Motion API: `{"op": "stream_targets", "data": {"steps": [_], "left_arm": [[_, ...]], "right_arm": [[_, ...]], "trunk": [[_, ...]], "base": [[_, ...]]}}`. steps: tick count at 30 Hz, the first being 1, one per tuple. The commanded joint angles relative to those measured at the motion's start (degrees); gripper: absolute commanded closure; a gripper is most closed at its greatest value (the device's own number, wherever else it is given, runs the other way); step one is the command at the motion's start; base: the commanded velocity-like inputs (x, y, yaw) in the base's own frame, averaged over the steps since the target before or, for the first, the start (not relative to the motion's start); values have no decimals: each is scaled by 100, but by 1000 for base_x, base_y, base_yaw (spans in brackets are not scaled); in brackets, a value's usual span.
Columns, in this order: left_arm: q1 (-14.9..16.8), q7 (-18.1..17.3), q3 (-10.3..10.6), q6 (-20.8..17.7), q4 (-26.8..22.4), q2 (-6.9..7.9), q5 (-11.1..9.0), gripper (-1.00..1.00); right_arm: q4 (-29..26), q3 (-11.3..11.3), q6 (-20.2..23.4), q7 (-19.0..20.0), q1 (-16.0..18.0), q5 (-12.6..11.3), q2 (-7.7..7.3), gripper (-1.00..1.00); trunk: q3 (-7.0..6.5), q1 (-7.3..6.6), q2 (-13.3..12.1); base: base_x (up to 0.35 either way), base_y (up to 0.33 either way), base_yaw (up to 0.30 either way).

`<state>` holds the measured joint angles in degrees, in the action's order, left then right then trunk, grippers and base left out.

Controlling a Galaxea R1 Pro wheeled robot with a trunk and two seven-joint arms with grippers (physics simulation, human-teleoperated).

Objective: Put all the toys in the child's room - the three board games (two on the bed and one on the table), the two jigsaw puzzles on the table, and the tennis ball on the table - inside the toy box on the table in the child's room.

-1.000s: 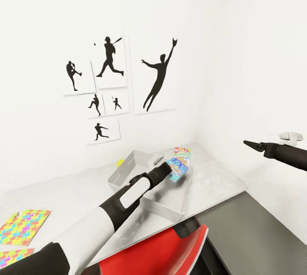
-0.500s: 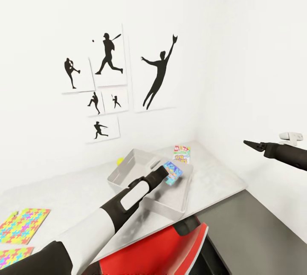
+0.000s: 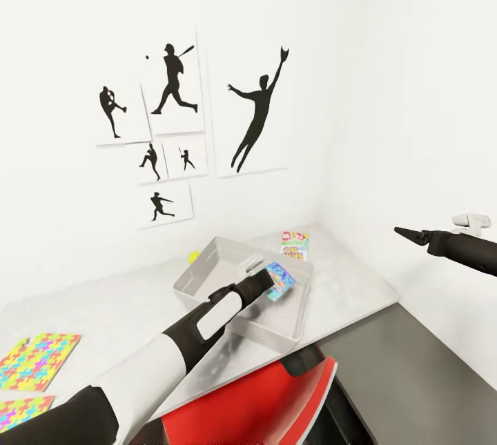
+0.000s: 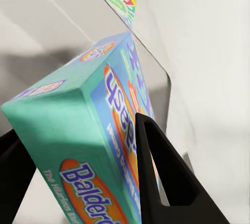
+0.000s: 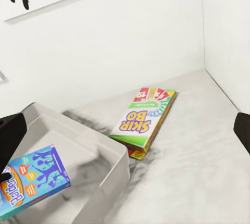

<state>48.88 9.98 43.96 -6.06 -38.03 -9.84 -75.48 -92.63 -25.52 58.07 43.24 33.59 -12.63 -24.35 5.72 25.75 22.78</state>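
The left arm reaches forward and up across the table (image 3: 103,307), black at the shoulder, white along the forearm, black again at the wrist, ending with the left gripper (image 3: 266,281) held over the toy box (image 3: 200,272). Its two black fingers (image 4: 161,177) are clamped on the sides of a blue game box (image 3: 279,281), which hangs tilted above the inside of the toy box, near its right half and not touching the floor of it. The right arm stretches in from the right at about the height of the toy box, well apart from it, its right gripper (image 3: 404,231) pointing left toward the wall; the finger tips come to one thin point in the head view, and the pictures do not let me tell whether they are closed or parted. The blue game box has teal-green sides and orange ovals; the printing reads "Balder", with the rest cut off. Just beyond the toy box's far right corner lies a flat game box (image 5: 146,117) in yellow, green and red marked "SKIP-BO" and the number 12, one end leaning up against the toy box's outer wall. The toy box is a shallow pale grey tray with sloping sides. A small yellow ball (image 3: 195,256) sits just behind its far left corner. Two bright jigsaw puzzles (image 3: 38,361) lie flat on the table far to the left of the toy box. Black sports silhouettes (image 3: 259,114) hang on the white wall above, and a red chair (image 3: 255,403) stands in front of the toy box.
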Motion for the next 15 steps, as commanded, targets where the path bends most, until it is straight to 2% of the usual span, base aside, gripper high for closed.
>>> {"op": "stream_targets", "data": {"steps": [1,15], "left_arm": [[11,29,16,-19,-14,3,-44,100],[14,-44,8,6,-20,0,-115,100]], "right_arm": [[-1,-6,29,26,8,7,0,-100],[-1,-6,29,26,8,6,-5,-100]], "trunk": [[23,4,14],[151,4,14]], "base": [[0,0,0],[0,0,0]]}}
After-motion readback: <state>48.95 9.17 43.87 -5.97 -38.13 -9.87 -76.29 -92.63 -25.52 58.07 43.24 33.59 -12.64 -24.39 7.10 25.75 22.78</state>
